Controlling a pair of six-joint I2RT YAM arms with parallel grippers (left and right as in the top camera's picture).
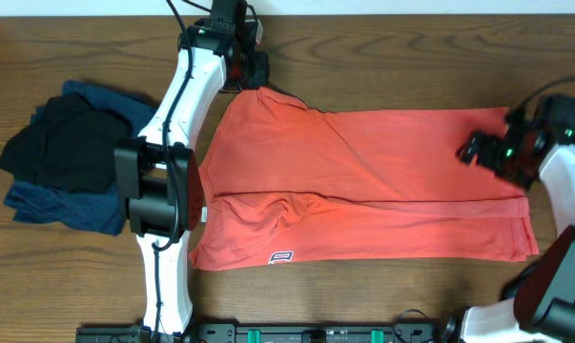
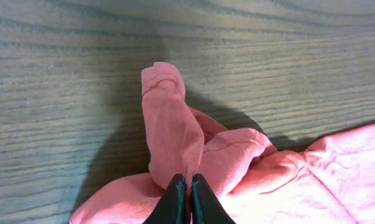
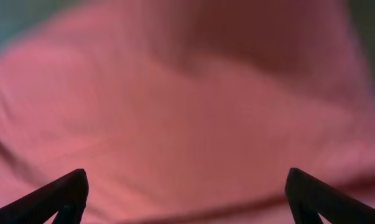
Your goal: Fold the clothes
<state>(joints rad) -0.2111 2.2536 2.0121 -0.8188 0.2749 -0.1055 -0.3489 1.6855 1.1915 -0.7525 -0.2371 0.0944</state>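
**Left gripper (image 2: 188,182) pinching the coral T-shirt (image 1: 363,181), right gripper (image 3: 187,179) spread wide**

The left gripper's fingers were pressed together on a bunched corner of the coral T-shirt, with fabric standing up just ahead of the tips. The right gripper hung wide-jawed close over the shirt (cloth filled its view). A heap of dark clothes (image 1: 68,157) lay on the table (image 1: 411,57), well apart from both.
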